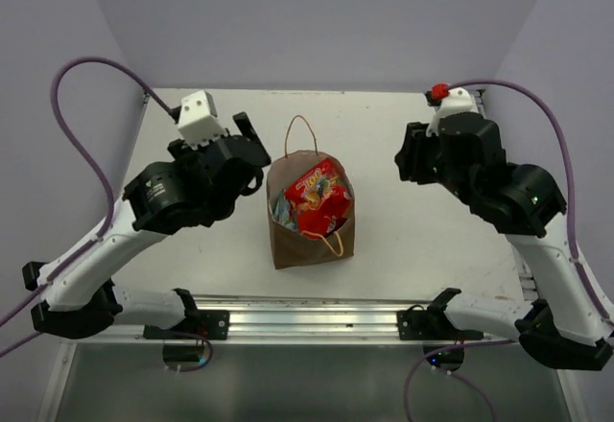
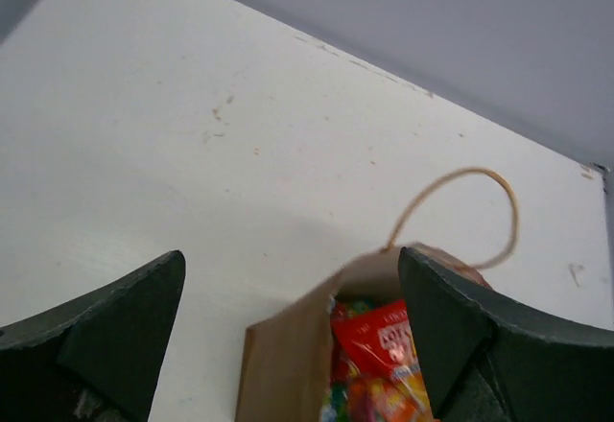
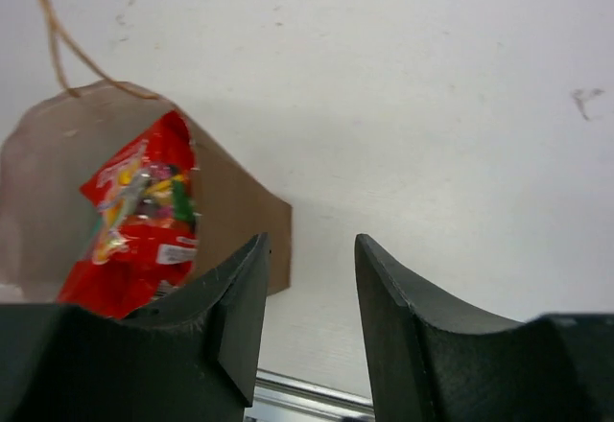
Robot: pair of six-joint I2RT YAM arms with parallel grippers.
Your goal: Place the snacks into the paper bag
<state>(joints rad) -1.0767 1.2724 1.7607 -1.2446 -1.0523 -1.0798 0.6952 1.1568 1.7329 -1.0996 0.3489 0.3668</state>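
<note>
The brown paper bag stands upright in the middle of the white table, mouth open, loop handles out. Snack packets fill it; a red candy bag lies on top, with teal and green ones under it. The bag also shows in the left wrist view and the right wrist view, red packets inside. My left gripper is open and empty, just left of the bag's mouth. My right gripper is open and empty, off to the bag's right.
The table's near edge has a metal rail where the arm bases are bolted. Purple cables arc over both sides. Pale walls close in at the back and sides.
</note>
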